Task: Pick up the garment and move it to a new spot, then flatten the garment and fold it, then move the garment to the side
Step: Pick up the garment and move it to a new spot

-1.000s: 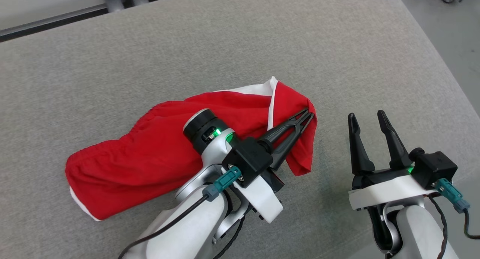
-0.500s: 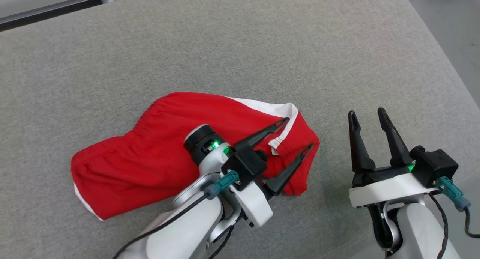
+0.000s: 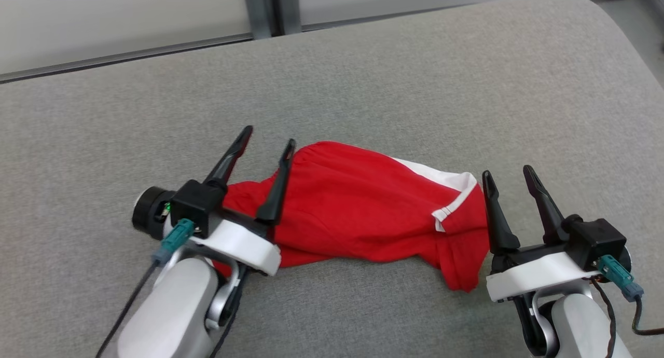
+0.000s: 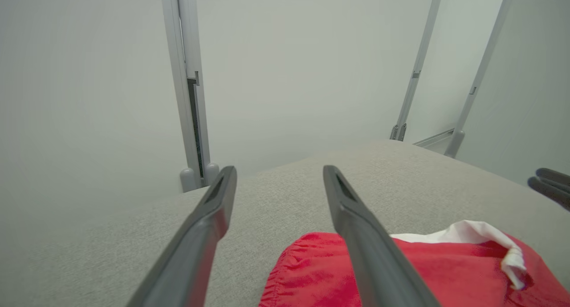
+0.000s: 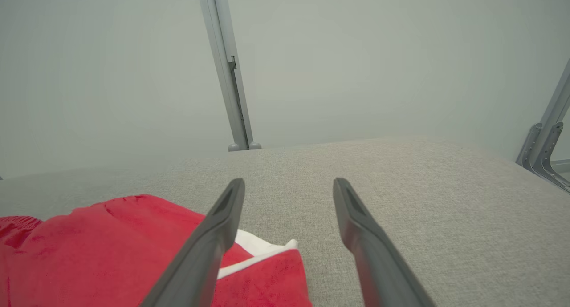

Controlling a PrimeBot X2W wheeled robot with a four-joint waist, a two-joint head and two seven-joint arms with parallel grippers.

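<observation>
A red cloth garment with a gathered hem and white trim (image 3: 358, 212) lies crumpled on the grey fabric-covered bench (image 3: 415, 78), in the near middle of the head view, stretched sideways between the two arms. Its gathered red edge is at the robot's left. Its white-striped, white-edged end is at the robot's right, where a loose red flap droops toward the near edge.

The left tool (image 3: 269, 136) stands wide, its two long dark fingers spread and pointing away from the robot. It holds nothing – in the left wrist view grey bench and, lower down, some of the red cloth show between the fingers. Its right finger crosses in front of the gathered red edge, but whether it touches the cloth I cannot tell.

The right tool (image 3: 507, 171) is wide as well and empty, fingers pointing up the head view. Its left finger sits just beside the white-trimmed end of the garment. In the right wrist view that finger overlaps the white edging, while the gap between the fingers shows bench and part of the garment's red, white-trimmed end.

Behind the bench runs a pale wall panel (image 3: 129, 21) with a grey upright metal post (image 3: 262, 8).
</observation>
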